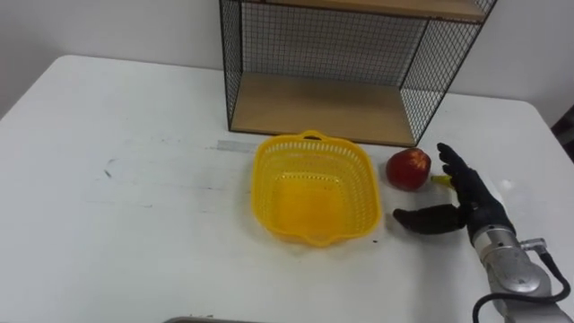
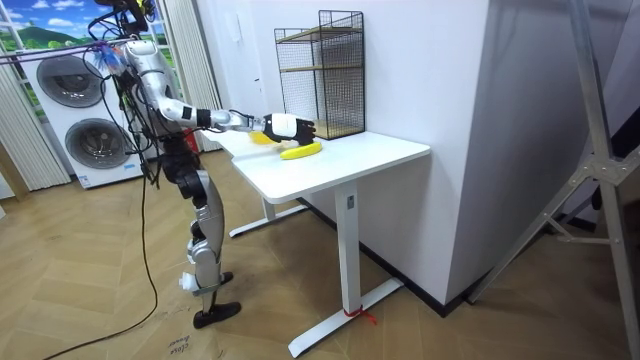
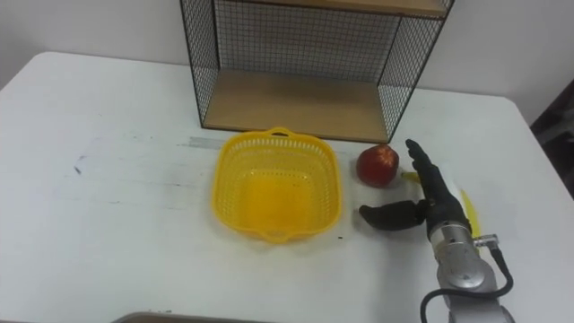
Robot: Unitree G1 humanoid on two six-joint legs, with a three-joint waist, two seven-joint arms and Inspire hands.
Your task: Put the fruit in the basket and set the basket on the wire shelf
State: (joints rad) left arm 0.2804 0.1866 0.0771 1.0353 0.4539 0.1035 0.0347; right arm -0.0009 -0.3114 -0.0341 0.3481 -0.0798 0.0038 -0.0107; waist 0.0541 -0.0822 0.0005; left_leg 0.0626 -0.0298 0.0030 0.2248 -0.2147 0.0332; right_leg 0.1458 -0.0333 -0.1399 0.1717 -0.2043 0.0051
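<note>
Fruit lies outside the yellow basket (image 1: pixel 309 202), which sits empty near the middle of the white tabletop (image 1: pixel 134 135), its handles toward the far and near edges. A red apple (image 1: pixel 409 169) rests just beside the basket's right rim, close to the front right corner of the wire shelf (image 1: pixel 323 108). The shelf stands at the tabletop's far edge, directly behind the basket, its lower wooden board bare.

The robot's right hand (image 1: pixel 466 202) reaches in from the near right, just beyond the apple toward the tabletop's right edge. Its fingers are stretched out straight toward the far edge and its thumb is spread wide toward the basket; nothing is in its grasp. A banana (image 2: pixel 300 151) lies under that hand, with bits of yellow peel showing past the fingers on either side. Whether the palm touches the banana cannot be told. Apple and hand are near each other but apart.

From across the room, the robot stands upright on the wooden floor at the table's end on the room view's left, its right arm held out level over the tabletop. Two washing machines (image 2: pixel 75 120) stand behind it by a curtained window.
</note>
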